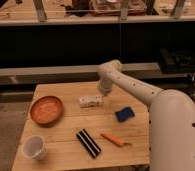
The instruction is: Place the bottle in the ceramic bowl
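The bottle (91,101) lies on its side near the middle of the wooden table (66,127), white with dark marks. The ceramic bowl (46,109), orange-brown and empty, sits to its left near the table's left edge, a short gap away. My gripper (103,92) reaches down from the white arm (136,90) and hangs just above and behind the bottle's right end. Whether it touches the bottle is not visible.
A white cup (34,147) stands at the front left corner. A blue sponge (124,114) lies right of the bottle. A black striped bar (88,143) and an orange object (112,139) lie near the front. A dark shelf runs behind the table.
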